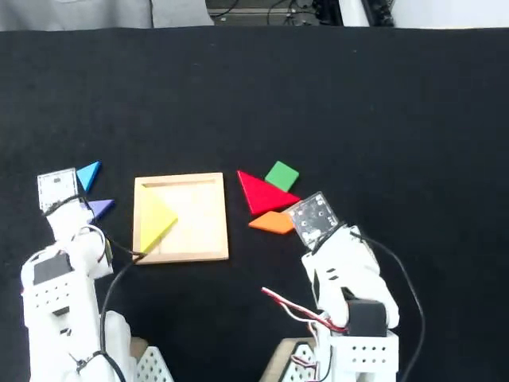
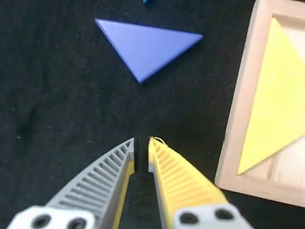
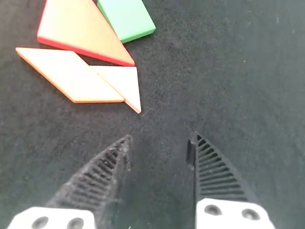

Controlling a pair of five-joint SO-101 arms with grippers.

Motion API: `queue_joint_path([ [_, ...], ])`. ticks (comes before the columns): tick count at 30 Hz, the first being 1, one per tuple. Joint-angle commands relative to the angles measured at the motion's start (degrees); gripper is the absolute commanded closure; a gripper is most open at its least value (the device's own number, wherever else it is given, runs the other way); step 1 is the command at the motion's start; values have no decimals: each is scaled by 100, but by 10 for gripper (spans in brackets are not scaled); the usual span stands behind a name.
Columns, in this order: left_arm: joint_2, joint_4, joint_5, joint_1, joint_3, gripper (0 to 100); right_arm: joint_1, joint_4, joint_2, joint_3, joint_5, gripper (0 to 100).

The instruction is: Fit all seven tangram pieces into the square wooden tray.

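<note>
The square wooden tray [image 1: 181,253] lies at the table's centre-left, with a yellow triangle [image 1: 153,219] inside against its left wall. A purple triangle [image 1: 101,208] and a blue triangle [image 1: 89,173] lie to the left of the tray. To its right sit a red triangle [image 1: 262,192], a green square [image 1: 281,176] and an orange parallelogram [image 1: 273,223]. My left gripper [image 2: 142,143] is shut and empty, just short of the purple triangle [image 2: 145,45], beside the tray's rim [image 2: 243,95]. My right gripper [image 3: 159,143] is open and empty, near a small triangle [image 3: 121,83] that touches the orange parallelogram [image 3: 69,74].
Black cloth covers the table. Both arm bases stand at the near edge, with cables [image 1: 290,310] between them. Wide bare cloth stretches behind and to the right of the pieces.
</note>
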Motion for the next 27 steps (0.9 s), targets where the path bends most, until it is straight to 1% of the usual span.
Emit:
queue_joint_path([
  [1,-88,-202,-9,-57,31,938,-53,-9,-462,-620,88,802],
  [8,-97,-193,-9,-4,101,939,-53,26,-321,-1376,88,802],
  [11,-237,-141,0,-4,92,939,-79,26,286,-1798,79,802],
  [12,-378,9,0,-4,92,939,-167,18,593,-1965,70,802],
  [14,-826,281,0,22,145,939,-360,-9,1288,-2308,-97,803],
  [17,-1758,519,0,207,497,939,-853,-18,2422,-2888,-316,804],
  [23,-4114,1187,0,330,1244,939,-1881,18,4171,-3943,-527,802],
  [25,-4870,1503,-18,330,1429,939,-2092,-9,4637,-4057,-510,801],
  [27,-5116,1758,-53,330,1420,934,-2154,-158,5165,-4040,-484,801],
])
